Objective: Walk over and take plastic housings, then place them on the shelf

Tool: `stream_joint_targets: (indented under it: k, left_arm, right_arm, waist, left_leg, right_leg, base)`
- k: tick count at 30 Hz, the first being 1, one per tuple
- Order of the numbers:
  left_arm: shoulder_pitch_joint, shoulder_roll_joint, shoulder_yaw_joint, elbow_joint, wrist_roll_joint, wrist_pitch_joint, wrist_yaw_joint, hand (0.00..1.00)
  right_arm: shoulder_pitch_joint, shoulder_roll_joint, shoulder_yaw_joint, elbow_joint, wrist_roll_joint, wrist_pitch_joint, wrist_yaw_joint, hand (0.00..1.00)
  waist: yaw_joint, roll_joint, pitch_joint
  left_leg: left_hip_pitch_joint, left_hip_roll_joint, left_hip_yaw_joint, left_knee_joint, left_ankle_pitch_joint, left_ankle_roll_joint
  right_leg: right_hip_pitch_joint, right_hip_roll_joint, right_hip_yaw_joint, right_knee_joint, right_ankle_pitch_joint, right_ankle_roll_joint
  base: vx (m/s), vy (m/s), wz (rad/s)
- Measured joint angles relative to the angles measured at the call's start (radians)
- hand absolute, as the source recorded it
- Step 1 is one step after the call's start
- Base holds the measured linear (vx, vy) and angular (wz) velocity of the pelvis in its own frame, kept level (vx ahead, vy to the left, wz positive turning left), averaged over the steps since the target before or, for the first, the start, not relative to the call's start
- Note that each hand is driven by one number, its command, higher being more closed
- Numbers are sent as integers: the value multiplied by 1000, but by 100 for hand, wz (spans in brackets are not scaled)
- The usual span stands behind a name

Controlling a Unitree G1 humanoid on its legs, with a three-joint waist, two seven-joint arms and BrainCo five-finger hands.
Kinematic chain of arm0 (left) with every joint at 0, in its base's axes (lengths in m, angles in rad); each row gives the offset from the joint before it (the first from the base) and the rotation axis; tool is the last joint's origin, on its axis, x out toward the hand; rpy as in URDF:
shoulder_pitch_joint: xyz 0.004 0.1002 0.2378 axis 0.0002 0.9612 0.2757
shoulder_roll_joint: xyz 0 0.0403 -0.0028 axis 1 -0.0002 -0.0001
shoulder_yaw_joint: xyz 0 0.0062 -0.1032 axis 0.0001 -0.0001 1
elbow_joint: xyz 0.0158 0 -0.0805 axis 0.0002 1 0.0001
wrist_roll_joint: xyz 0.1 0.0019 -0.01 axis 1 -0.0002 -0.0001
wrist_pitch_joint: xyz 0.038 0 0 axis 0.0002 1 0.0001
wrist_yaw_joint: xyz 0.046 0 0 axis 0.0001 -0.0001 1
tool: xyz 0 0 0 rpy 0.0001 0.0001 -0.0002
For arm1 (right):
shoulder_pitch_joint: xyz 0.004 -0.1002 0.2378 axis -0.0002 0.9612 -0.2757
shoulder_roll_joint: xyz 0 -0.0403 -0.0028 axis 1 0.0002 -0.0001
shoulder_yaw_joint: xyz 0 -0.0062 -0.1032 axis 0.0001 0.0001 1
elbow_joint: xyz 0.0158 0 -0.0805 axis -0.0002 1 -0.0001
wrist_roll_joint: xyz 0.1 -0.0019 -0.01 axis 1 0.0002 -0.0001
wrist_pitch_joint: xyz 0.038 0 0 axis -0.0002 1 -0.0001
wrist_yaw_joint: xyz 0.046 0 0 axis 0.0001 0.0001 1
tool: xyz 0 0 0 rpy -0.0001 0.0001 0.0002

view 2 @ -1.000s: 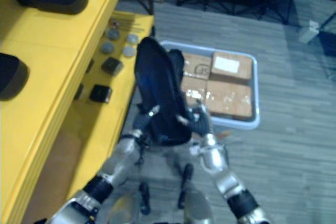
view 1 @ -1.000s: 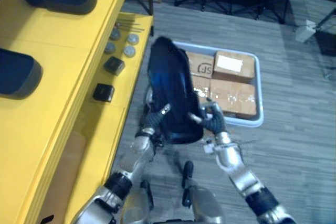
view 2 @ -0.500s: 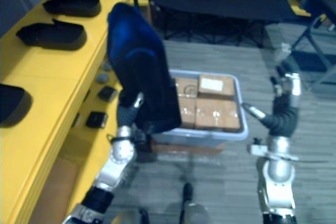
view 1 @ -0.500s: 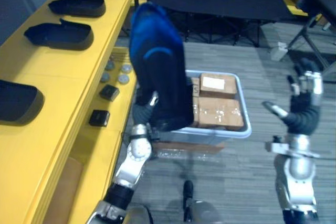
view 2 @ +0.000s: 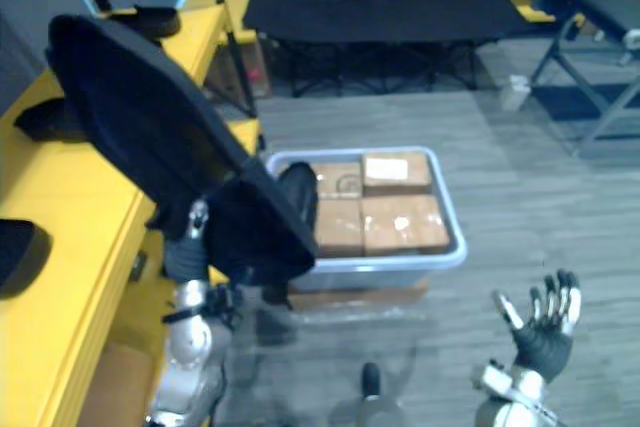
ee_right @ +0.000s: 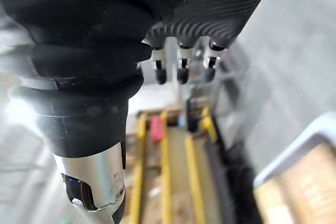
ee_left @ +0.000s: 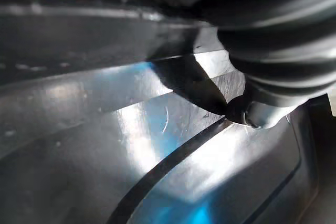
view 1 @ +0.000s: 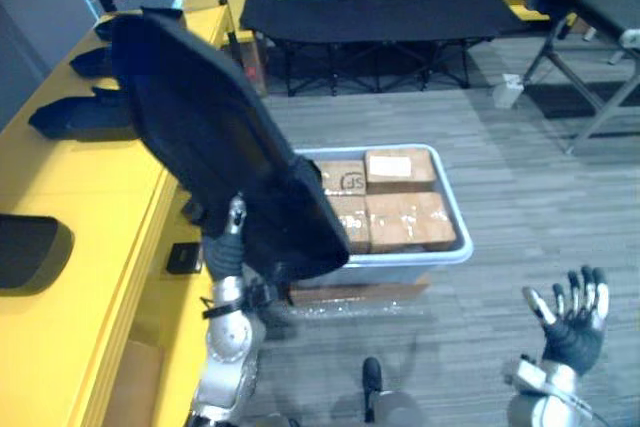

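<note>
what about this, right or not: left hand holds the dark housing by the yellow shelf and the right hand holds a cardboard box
The right hand is empty, fingers spread, in the left eye view; the cardboard boxes lie in the bin. The left hand holds the dark housing by the yellow shelf.

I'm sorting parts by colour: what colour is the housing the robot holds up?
Black. The plastic housing shows best in the left eye view.

Room's evenly lit from above, floor [view 1: 540, 197] bright, soft shadow under the bin [view 1: 455, 247]. Close in, white glare streaks the dark housing [ee_left: 157, 145].
</note>
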Motion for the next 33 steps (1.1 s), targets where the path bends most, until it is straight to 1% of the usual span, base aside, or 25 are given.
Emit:
stream_joint_targets:
  k: [2, 3, 5, 6, 8, 11, 12, 13, 15, 16, 17, 18, 19, 21, 22, 23, 24, 25, 26, 27, 28, 29, 30, 31, 33]
  left_arm:
    - [11, 8, 2, 1, -33, -15, -6, 100]
    - [11, 16, 2, 1, -30, -35, -5, 100]
    - [8, 29, 1, 1, -26, -54, 0, 100]
    - [6, 35, 1, 1, -23, -65, 14, 100]
    - [3, 34, 2, 1, -18, -67, 32, 100]
    - [3, 34, 22, -10, -3, -67, 84, 100]
    - [4, 33, 58, -20, 32, -66, 123, 100]
    - [4, 33, 66, -22, 37, -66, 132, 100]
    - [20, 32, 140, -62, 100, -59, 205, 100]
    - [29, 32, 164, -78, 113, -58, 222, 100]
    - [49, 31, 218, -119, 145, -46, 261, 100]
    - [67, 28, 269, -158, 172, -28, 295, 100]
    - [75, 22, 294, -173, 184, -21, 309, 100]
    - [112, -4, 367, -208, 196, -5, 340, 100]
    - [133, -21, 401, -222, 219, 6, 354, 100]
    - [159, -35, 436, -234, 228, 8, 360, 100]
    - [166, -42, 451, -239, 227, 8, 358, 100]
    - [187, -56, 476, -246, 225, 8, 354, 100]
    - [200, -63, 490, -247, 221, 7, 347, 100]
    - [215, -80, 511, -248, 212, 6, 318, 100]
    - [228, -93, 519, -252, 201, 5, 296, 100]
    - [242, -96, 519, -257, 173, -1, 270, 100]
    - [258, -96, 520, -261, 126, -3, 234, 100]
    - [264, -96, 521, -262, 104, -4, 216, 100]
    - [275, -96, 522, -262, 65, -6, 158, 100]
  right_arm:
    - [3, 0, -9, 2, 0, -8, -7, 0]
    - [1, 0, -20, 2, 3, -22, -6, 0]
    - [-4, -2, -26, 1, 11, -46, -5, 0]
    - [-8, -3, -32, 1, 12, -55, 0, 0]
    - [-15, -4, -37, 1, 16, -64, 17, 0]
    - [-43, -22, -38, -11, 16, -83, 68, 0]
    - [-68, -42, -38, -20, 20, -87, 109, 0]
    - [-73, -45, -38, -23, 21, -87, 118, 0]
    - [-132, -71, -25, -82, 48, -91, 197, 0]
    - [-155, -83, -13, -95, 55, -91, 213, 0]
    - [-211, -112, 28, -112, 59, -91, 238, 0]
    - [-269, -140, 89, -119, 59, -89, 251, 0]
    - [-300, -153, 126, -119, 57, -81, 255, 0]
    - [-408, -193, 270, -109, 25, -41, 253, 0]
    - [-451, -197, 325, -96, -1, -24, 253, 0]
    - [-498, -199, 387, -70, -15, 1, 252, 0]
    - [-517, -196, 412, -58, -20, 15, 251, 0]
    - [-543, -180, 447, -35, -42, 42, 244, 0]
    - [-554, -169, 464, -20, -59, 57, 230, 0]
    - [-565, -157, 480, 2, -82, 84, 210, 0]
    - [-564, -151, 486, 9, -91, 99, 195, 0]
    - [-560, -144, 486, 10, -107, 112, 182, 0]
    - [-554, -139, 486, 10, -131, 125, 158, 0]
    - [-550, -139, 485, 10, -142, 128, 146, 0]
    - [-520, -138, 475, 10, -149, 130, 133, 0]
  waist:
    - [0, -1, 14]
    - [3, -4, 20]
    - [2, -3, 32]
    - [1, 2, 44]
    - [0, 10, 56]
    - [0, 24, 66]
    - [0, 30, 70]
    - [0, 31, 70]
    - [8, 36, 73]
    - [11, 37, 73]
    - [23, 39, 74]
    - [53, 41, 76]
    - [67, 44, 78]
    - [112, 58, 86]
    - [131, 61, 88]
    - [159, 62, 88]
    - [174, 61, 88]
    - [205, 57, 86]
    - [225, 55, 87]
    - [239, 47, 86]
    - [251, 39, 85]
    - [258, 28, 85]
    - [259, 14, 83]
    - [260, 6, 81]
    - [260, -22, 70]
  left_leg:
    - [1, 1, 0, 19, -10, 4]
    - [-1, -2, 3, 23, -13, 5]
    - [0, -7, 5, 26, -15, 10]
    - [-1, -13, 5, 28, -17, 13]
    - [-1, -19, 5, 28, -18, 15]
    - [-4, -28, -2, 17, -15, 19]
    - [-5, -33, -16, 10, -10, 19]
    - [-5, -35, -21, 7, -8, 19]
    - [-11, -55, -76, -24, 16, 22]
    - [-15, -58, -89, -26, 21, 22]
    - [-23, -64, -122, -31, 29, 22]
    - [-23, -68, -147, -31, 36, 21]
    - [-24, -72, -168, -30, 39, 19]
    - [-24, -85, -241, -31, 48, 17]
    - [-25, -88, -269, -31, 51, 16]
    - [-27, -93, -307, -32, 58, 15]
    - [-29, -96, -329, -32, 59, 15]
    - [-37, -101, -367, -31, 63, 14]
    - [-42, -107, -402, -32, 67, 13]
    - [-44, -115, -444, -31, 70, 14]
    - [-43, -120, -466, -30, 70, 13]
    - [-41, -126, -483, -30, 71, 12]
    - [-41, -130, -503, -29, 71, 12]
    - [-41, -130, -507, -29, 71, 12]
    - [-41, -131, -511, -29, 71, 12]
  right_leg:
    - [-7, -2, 2, 35, -21, -2]
    - [-20, -3, 8, 57, -30, -2]
    - [-25, -8, 15, 73, -38, 7]
    - [-32, -17, 18, 89, -44, 9]
    - [-38, -23, 19, 100, -48, 10]
    - [-50, -37, 15, 118, -59, 11]
    - [-51, -44, 1, 128, -68, 14]
    - [-51, -46, -5, 130, -70, 15]
    - [-51, -74, -55, 152, -96, 17]
    - [-51, -81, -67, 159, -100, 19]
    - [-51, -93, -96, 172, -105, 23]
    - [-49, -104, -120, 185, -117, 24]
    - [-44, -107, -130, 189, -121, 24]
    - [-6, -128, -198, 189, -138, 31]
    - [9, -136, -224, 189, -145, 34]
    - [29, -145, -261, 189, -156, 36]
    - [40, -149, -283, 187, -161, 39]
    - [58, -157, -324, 185, -168, 42]
    - [74, -160, -349, 181, -171, 41]
    - [92, -167, -375, 182, -179, 44]
    - [105, -172, -381, 186, -187, 43]
    - [117, -175, -389, 190, -196, 45]
    - [127, -177, -391, 191, -198, 43]
    - [129, -177, -391, 191, -198, 43]
    - [140, -175, -389, 181, -199, 43]
  base:
    - [-76, 9, 1]
    - [-85, 8, -3]
    - [-71, 29, -4]
    - [-54, 56, -1]
    - [-33, 60, 1]
    - [10, 67, 9]
    - [37, 21, 17]
    - [50, 12, 37]
    - [58, 0, 63]
    - [53, -12, 78]
    - [54, -15, 72]
    - [58, -15, 70]
    - [60, -18, 70]
    - [49, -17, 86]
    - [50, -33, 99]
    - [36, -29, 85]
    - [37, -41, 100]
    - [27, -36, 95]
    - [48, -49, 120]
    - [40, -31, 104]
    - [39, -13, 93]
    - [39, -14, 72]
    - [39, -13, 50]
    - [42, -7, 34]
    - [39, 9, 7]
